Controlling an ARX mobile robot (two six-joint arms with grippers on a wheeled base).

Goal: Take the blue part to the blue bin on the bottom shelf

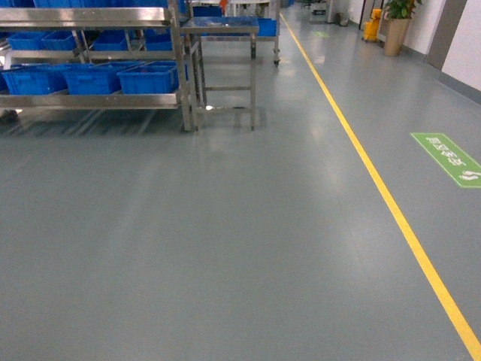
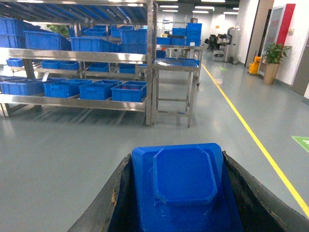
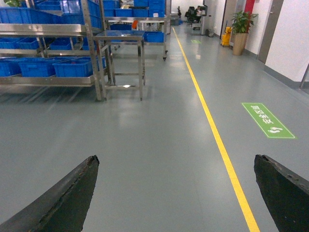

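Left wrist view cuts off your left gripper (image 2: 179, 193) at the frame's bottom, but both fingers (image 2: 108, 205) press the blue part (image 2: 183, 186) between them. Right gripper (image 3: 178, 193) is spread wide, nothing between its fingers. Grey floor (image 1: 225, 248) stretches ahead of the fingertips; bottom shelf (image 2: 72, 102) with blue bins (image 2: 128, 92) sits far forward-left. Yellow line (image 1: 391, 203) runs right.
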